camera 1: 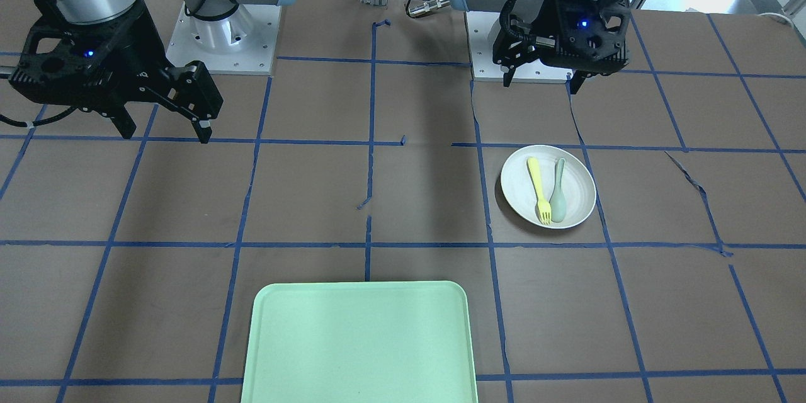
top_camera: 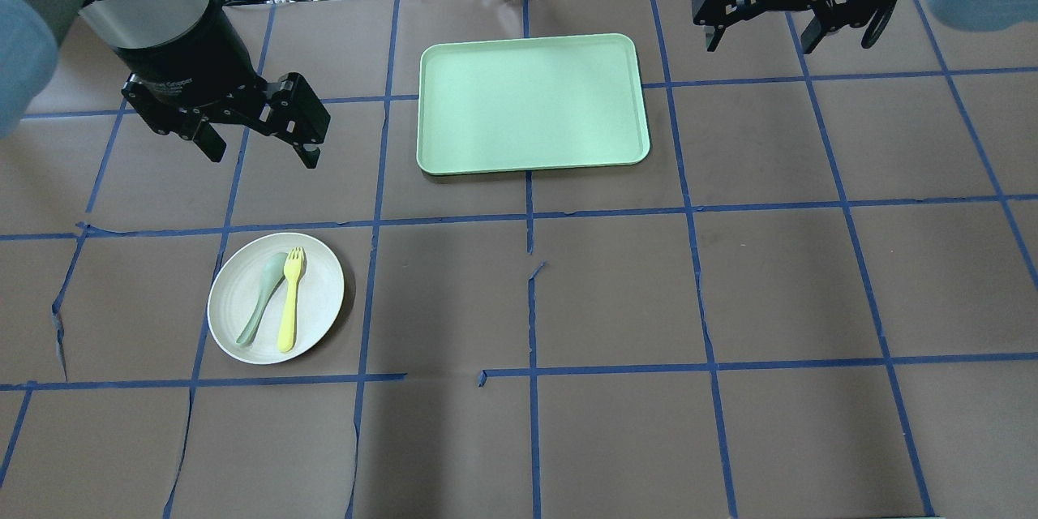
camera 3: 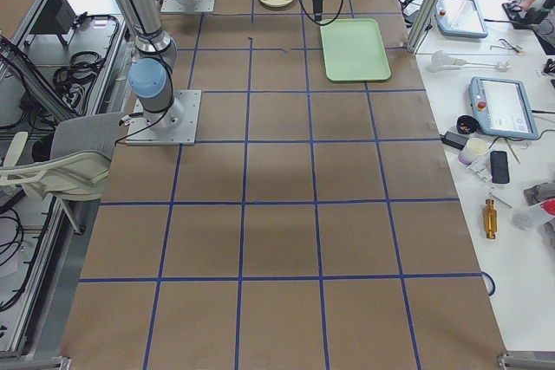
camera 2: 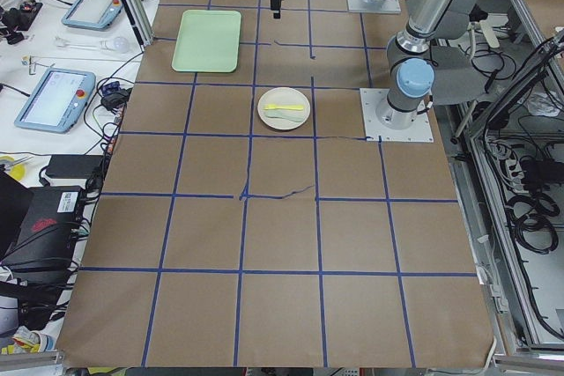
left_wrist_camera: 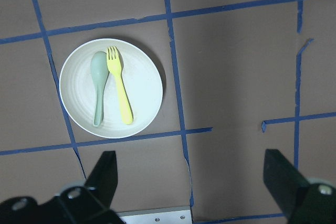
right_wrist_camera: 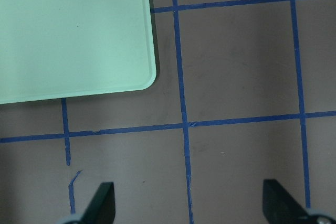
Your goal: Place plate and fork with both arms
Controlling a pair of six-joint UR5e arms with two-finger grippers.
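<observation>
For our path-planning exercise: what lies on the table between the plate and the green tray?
Nothing stands there. In the overhead view, the stretch between the plate and the tray is bare brown table covering crossed by blue tape lines.

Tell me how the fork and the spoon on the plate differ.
The fork is pale yellow; the spoon is grey-green. The fork ends in short tines; the spoon ends in a smooth oval bowl. Both are slim, of similar length, and lie side by side on the plate, heads pointing the same way.
</observation>
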